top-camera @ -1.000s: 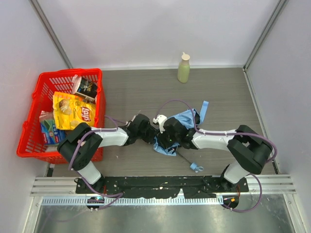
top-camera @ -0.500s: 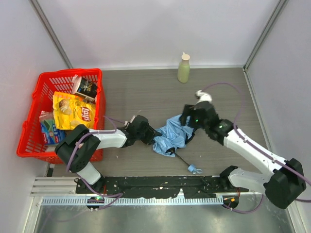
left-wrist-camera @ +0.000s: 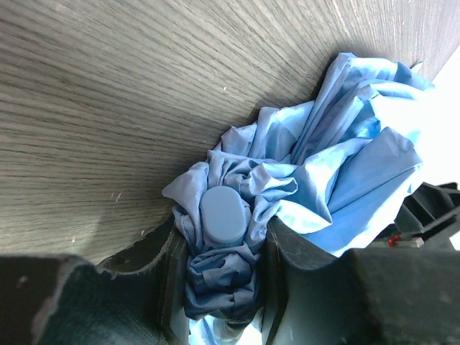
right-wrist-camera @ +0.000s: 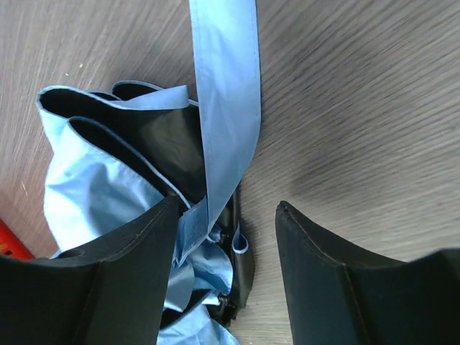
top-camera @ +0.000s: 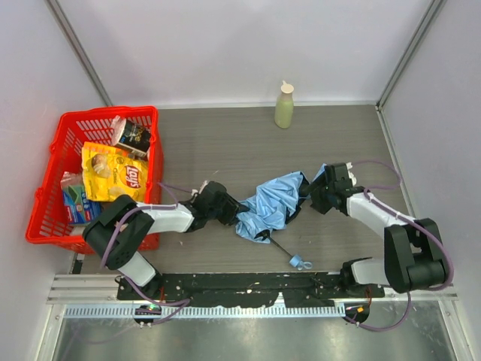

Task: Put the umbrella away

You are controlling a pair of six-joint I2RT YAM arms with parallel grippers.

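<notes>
The umbrella [top-camera: 272, 204] lies mid-table as a crumpled sky-blue bundle. Its thin black shaft runs toward the near edge and ends at the small light-blue handle [top-camera: 303, 262]. My left gripper [top-camera: 234, 212] is shut on the bundle's left end; in the left wrist view, bunched fabric and an oval light-blue cap [left-wrist-camera: 224, 215] fill the gap between the fingers [left-wrist-camera: 172, 269]. My right gripper [top-camera: 314, 197] stands open at the umbrella's right end. In the right wrist view the blue strap [right-wrist-camera: 226, 93] hangs down against the left finger [right-wrist-camera: 122, 266], with a dark fold of the canopy beside it and bare table only near the right finger.
A red basket [top-camera: 43, 201] at the left holds a yellow chip bag [top-camera: 113, 171] and other packets. A pale green bottle [top-camera: 284, 107] stands at the back wall. White walls close in the table's left, back and right sides.
My right arm left the middle of the umbrella, swung out to the right and came down at its right end by the strap. The fabric spread rightward. My left gripper kept its hold.
</notes>
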